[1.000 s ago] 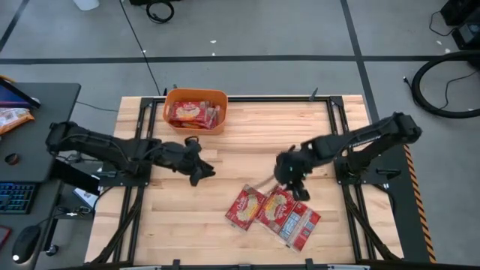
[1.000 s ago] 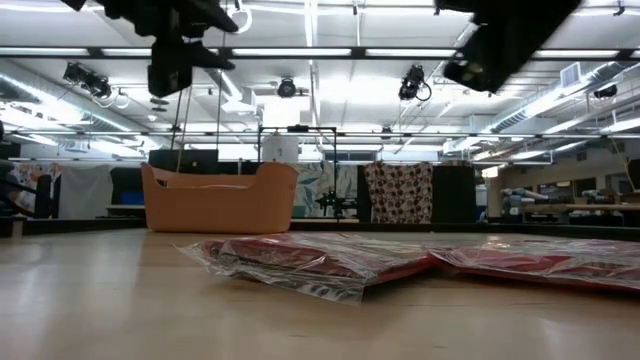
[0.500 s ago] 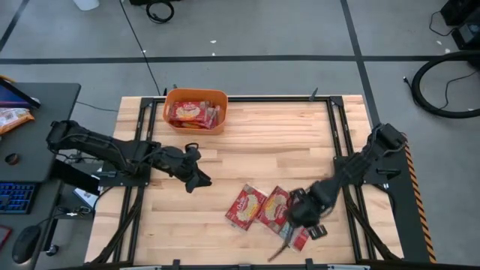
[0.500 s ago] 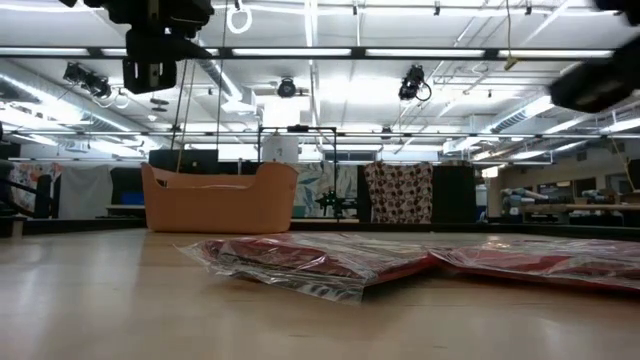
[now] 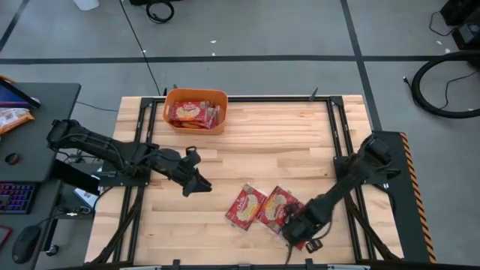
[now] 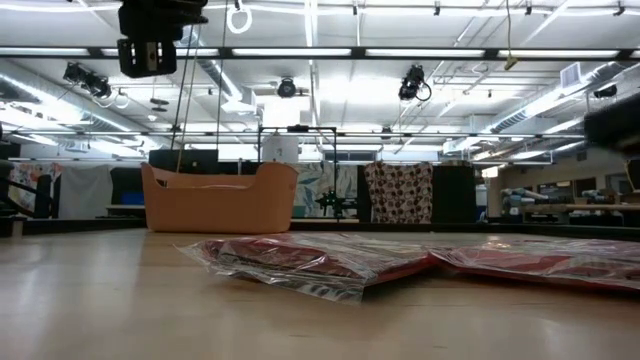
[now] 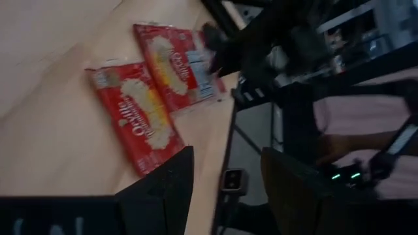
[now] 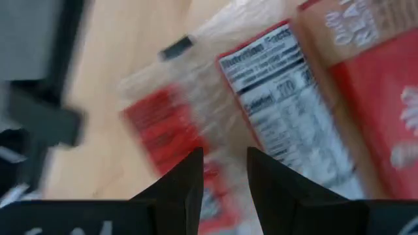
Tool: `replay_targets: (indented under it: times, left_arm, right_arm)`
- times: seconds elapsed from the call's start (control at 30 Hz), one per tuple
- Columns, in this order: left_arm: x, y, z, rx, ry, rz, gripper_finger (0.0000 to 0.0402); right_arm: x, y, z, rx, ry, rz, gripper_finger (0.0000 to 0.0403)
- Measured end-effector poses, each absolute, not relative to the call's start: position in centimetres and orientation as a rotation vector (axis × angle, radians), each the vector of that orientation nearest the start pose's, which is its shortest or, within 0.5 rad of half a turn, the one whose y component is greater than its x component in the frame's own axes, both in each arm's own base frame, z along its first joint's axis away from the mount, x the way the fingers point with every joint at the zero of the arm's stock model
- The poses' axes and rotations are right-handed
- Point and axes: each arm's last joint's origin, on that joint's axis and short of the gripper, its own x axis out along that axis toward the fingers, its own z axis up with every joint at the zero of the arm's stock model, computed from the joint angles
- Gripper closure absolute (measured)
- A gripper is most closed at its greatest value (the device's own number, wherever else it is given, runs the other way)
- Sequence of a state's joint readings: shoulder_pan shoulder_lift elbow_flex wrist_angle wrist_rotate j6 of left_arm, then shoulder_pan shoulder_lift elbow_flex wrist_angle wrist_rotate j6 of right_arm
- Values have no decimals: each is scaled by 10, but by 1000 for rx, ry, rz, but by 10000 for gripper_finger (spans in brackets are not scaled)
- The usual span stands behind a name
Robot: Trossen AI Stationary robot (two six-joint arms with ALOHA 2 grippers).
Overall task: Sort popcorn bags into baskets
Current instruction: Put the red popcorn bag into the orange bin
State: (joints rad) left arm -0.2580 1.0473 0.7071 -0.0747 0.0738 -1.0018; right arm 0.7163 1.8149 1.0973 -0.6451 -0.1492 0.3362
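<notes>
The right gripper (image 5: 295, 227) has swung in the last second from mid-table, beyond the packets, down to the near edge of the table; it now sits low over the outermost of the three loose popcorn bags (image 5: 264, 210), its jaws a narrow gap apart and clamped on nothing; its own wrist view shows the two dark fingers (image 8: 179, 186) poised over clear wrapper and a red packet (image 8: 163, 134), which suggests a pick-up is about to begin rather than already made. The left gripper (image 5: 196, 182) has drifted only slightly, hanging over bare wood to the left of the loose bags; its fingers (image 7: 173, 189) stand apart and empty.

The orange basket (image 5: 195, 95) stands at the far edge of the table with several red packets already in it; three remain on the wood near the front, so by this reckoning the sorting is well along but unfinished.

As for writing: a white panel (image 8: 274, 98) on the back of one bag reads "Nutrition Facts"; the front of another (image 7: 137, 117) carries cream lettering that seems to begin "Orville", though the rest is too blurred to read.
</notes>
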Motion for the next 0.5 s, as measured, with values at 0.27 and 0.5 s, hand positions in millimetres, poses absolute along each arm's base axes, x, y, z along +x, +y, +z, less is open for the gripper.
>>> replay_targets:
  times: [0.27,0.5]
  left_arm:
    - [222,-61,274,-1010,490,-111,221]
    - [220,-61,271,-1003,515,-97,221]
  right_arm:
    - [300,160,137,-215,1300,330,294]
    - [351,81,176,-160,1023,-33,305]
